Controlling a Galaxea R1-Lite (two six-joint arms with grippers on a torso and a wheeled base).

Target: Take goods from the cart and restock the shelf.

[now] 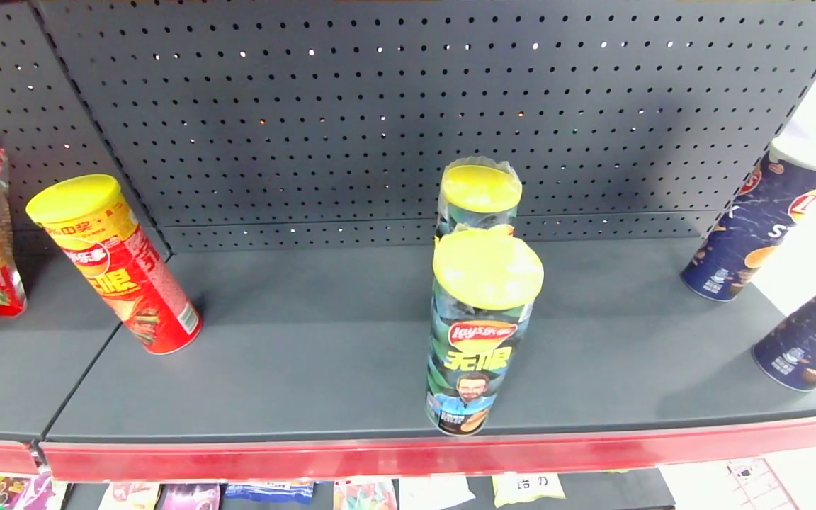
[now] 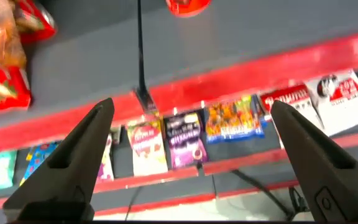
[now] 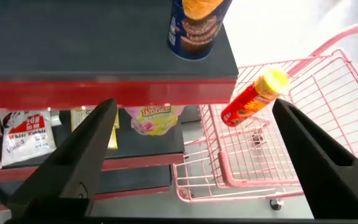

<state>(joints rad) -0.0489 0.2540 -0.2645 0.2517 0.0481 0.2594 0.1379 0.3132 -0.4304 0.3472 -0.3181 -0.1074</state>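
- Dark grey shop shelf w/ perforated back panel and red front rail.
- Head view: red crisp tube, yellow lid, at left. Front green tube mid-shelf, rear green tube just behind. Navy tubes at right.
- Right wrist view: pink wire cart below shelf end, holding a red yellow-lidded tube, seemingly lying tilted.
- Left wrist view: snack packets on a lower shelf.
- Left gripper & right gripper: fingers spread wide, holding nothing.
- Tube labels: lettering, crisp pics.
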